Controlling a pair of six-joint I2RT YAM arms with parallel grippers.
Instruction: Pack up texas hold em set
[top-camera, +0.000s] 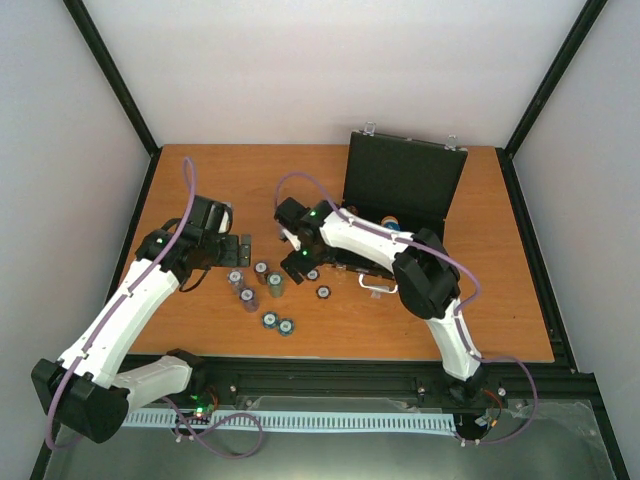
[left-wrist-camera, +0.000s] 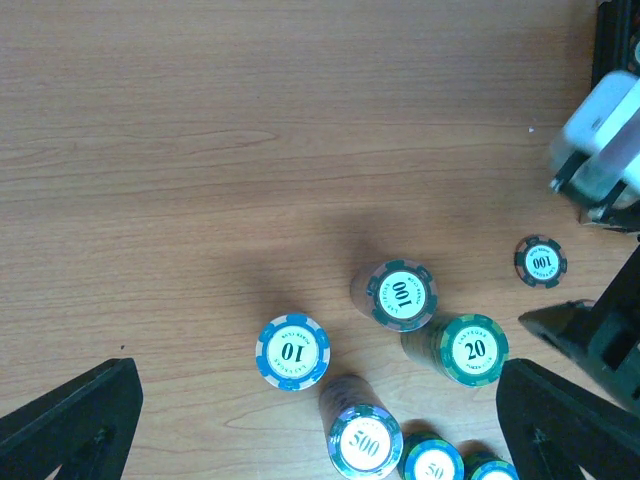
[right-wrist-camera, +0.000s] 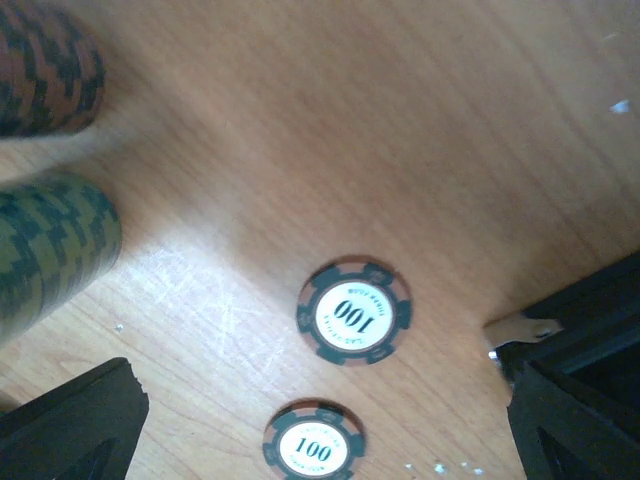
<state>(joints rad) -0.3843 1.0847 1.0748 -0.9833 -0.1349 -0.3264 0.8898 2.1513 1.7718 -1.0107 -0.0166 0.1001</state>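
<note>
The black case (top-camera: 400, 185) of the texas hold em set stands open at the back right, its silver handle (top-camera: 377, 287) toward me. Poker chip stacks (top-camera: 262, 282) stand left of it. My left gripper (top-camera: 233, 248) hangs open over them: a blue 10 chip (left-wrist-camera: 292, 351), a 100 stack (left-wrist-camera: 402, 294), a 20 stack (left-wrist-camera: 473, 349) and a 500 stack (left-wrist-camera: 365, 442). My right gripper (top-camera: 300, 264) is open and empty just above the table. Two flat 100 chips (right-wrist-camera: 354, 310) (right-wrist-camera: 313, 441) lie beneath it, with the case edge (right-wrist-camera: 580, 310) on its right.
Two tall chip stacks (right-wrist-camera: 45, 65) (right-wrist-camera: 50, 250) stand left of my right gripper. Two blue chips (top-camera: 278, 324) lie nearer the front edge. A single 100 chip (left-wrist-camera: 540, 261) lies beside the right arm's white wrist (left-wrist-camera: 600, 140).
</note>
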